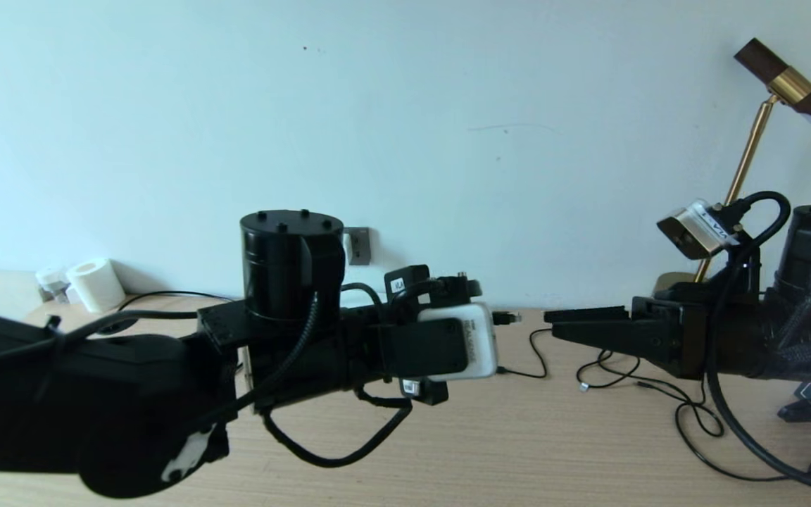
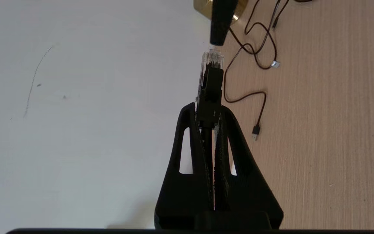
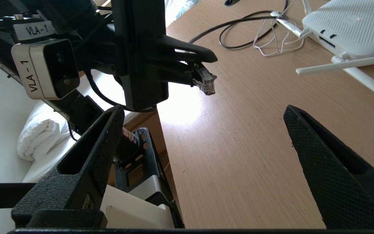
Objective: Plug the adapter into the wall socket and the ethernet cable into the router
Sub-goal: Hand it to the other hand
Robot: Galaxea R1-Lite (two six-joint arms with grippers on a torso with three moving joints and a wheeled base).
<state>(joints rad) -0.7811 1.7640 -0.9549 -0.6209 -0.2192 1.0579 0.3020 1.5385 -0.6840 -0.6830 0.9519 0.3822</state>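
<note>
Pinched between the closed fingers of the left gripper [image 2: 210, 107], the ethernet cable [image 2: 211, 65] is held level above the desk [image 3: 239, 156], plug foremost, apparently for handing to the spread right gripper [image 3: 203, 143] facing it, with the router [image 3: 349, 29] lying nearby

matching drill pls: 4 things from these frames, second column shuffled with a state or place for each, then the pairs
1. left gripper
2. right gripper
3. router
4. thin black cables

A. lying loose on the wooden desk
B. shut on the ethernet cable, clear plug sticking out ahead
C. white, on the desk, antennas spread
D. open, empty, facing the other gripper

Pairs: 1-B, 2-D, 3-C, 4-A
</note>
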